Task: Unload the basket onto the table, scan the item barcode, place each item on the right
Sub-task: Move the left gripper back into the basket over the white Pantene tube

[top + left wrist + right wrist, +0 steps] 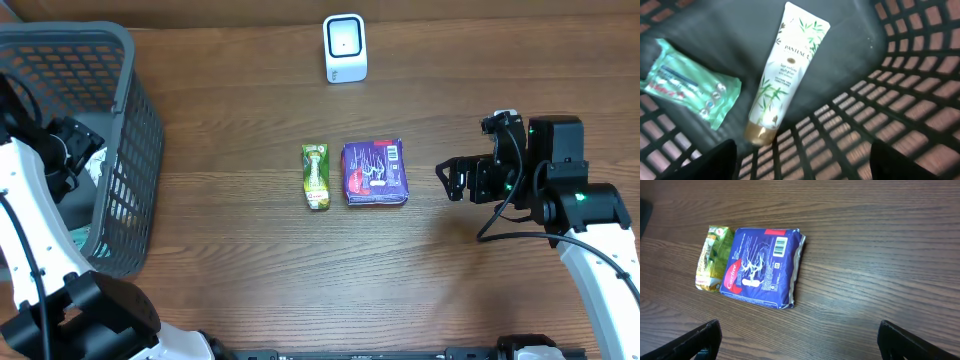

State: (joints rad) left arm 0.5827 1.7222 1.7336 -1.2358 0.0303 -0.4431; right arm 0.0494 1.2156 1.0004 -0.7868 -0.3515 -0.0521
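Observation:
The white barcode scanner (345, 48) stands at the back middle of the table. A green carton (316, 176) (715, 257) and a purple pack (375, 172) (762, 267) lie side by side mid-table; the pack's barcode faces up. My right gripper (455, 178) (805, 345) hovers open to their right, holding nothing. My left gripper (805, 170) is open inside the basket (130, 120), above a white Pantene tube (785, 75) and a green packet (687, 85), touching neither.
The dark mesh basket fills the table's left side, and its lattice wall (900, 100) rises close to my left fingers. Bare wooden table (450, 290) lies in front of the two items.

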